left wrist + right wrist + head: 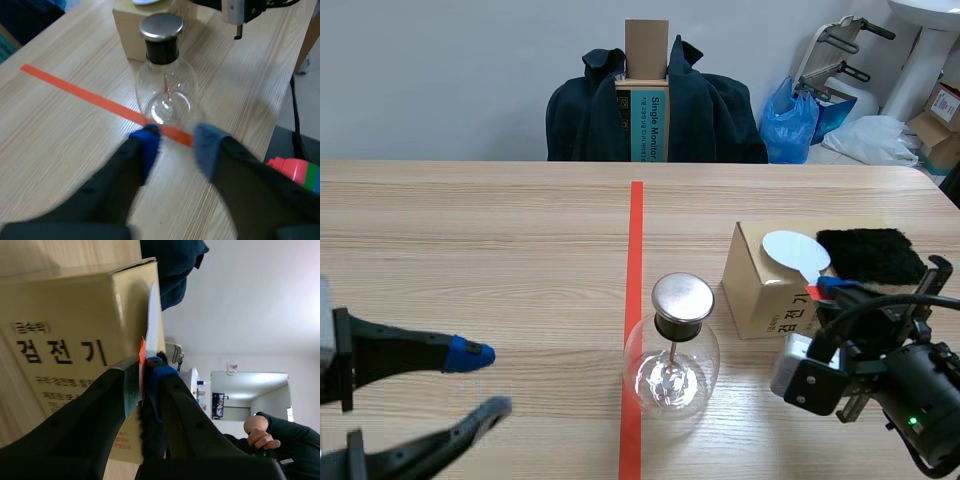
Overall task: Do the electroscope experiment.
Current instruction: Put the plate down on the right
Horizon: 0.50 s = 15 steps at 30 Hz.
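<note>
The electroscope (670, 352), a round glass flask with a metal cap and a rod inside, stands on the red tape line; it also sits just ahead of my left gripper in the left wrist view, as the flask (167, 85). My left gripper (485, 381) (177, 142) is open at the table's near left and holds nothing. A white disc paddle (795, 252) is held just over the cardboard box (760, 295). My right gripper (825, 290) (145, 371) is shut on the paddle's red handle (142, 362) at the box's top edge; the disc (154, 315) shows edge-on.
A black fuzzy cloth (872, 255) lies on the box beside the disc. A chair draped with a dark jacket (655, 105) stands behind the table. A red and green object (296, 171) lies off the table's edge near the left arm.
</note>
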Each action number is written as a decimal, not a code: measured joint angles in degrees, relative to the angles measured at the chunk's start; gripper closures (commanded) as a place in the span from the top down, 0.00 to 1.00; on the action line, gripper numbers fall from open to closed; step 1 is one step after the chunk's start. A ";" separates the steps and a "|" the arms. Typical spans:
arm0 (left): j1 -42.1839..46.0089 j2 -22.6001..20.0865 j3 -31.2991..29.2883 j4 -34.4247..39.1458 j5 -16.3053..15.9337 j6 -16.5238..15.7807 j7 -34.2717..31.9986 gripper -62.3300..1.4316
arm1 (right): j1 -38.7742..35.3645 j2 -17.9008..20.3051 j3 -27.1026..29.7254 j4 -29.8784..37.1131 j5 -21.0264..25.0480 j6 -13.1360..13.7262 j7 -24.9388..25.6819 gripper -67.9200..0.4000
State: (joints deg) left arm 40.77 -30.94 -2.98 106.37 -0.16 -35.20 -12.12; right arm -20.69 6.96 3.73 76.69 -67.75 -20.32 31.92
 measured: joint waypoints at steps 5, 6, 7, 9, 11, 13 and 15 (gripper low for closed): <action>-0.55 0.24 0.00 -0.26 -0.15 0.02 -0.11 1.00 | 0.02 0.02 0.00 -0.28 0.02 -0.04 -1.55 0.02; -0.63 0.31 0.00 -0.31 -0.22 0.02 -0.11 1.00 | 0.00 0.02 0.00 -0.28 0.02 -0.02 -2.10 0.02; -0.63 0.31 0.02 -0.31 -0.24 0.00 -0.11 1.00 | 0.00 0.00 0.00 -0.28 0.02 -0.02 -2.34 0.02; -0.63 0.31 0.02 -0.31 -0.24 0.00 -0.09 1.00 | 0.02 0.02 0.07 -0.28 0.02 -0.04 -2.45 0.02; -0.63 0.31 0.02 -0.39 -0.26 0.00 -0.11 1.00 | 0.02 0.00 0.07 -0.28 0.02 -0.04 -3.52 0.02; -0.63 0.31 0.02 -0.48 -0.26 0.00 -0.11 1.00 | 0.02 0.02 0.07 -0.28 0.02 -0.04 -3.98 0.05; -0.63 0.31 0.02 -0.52 -0.26 0.00 -0.11 1.00 | 0.02 0.00 0.07 -0.28 0.02 -0.02 -3.96 0.17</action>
State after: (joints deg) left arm 40.14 -30.63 -2.96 105.84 -0.43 -35.20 -12.23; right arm -20.67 6.96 3.79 76.40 -67.72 -20.34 27.97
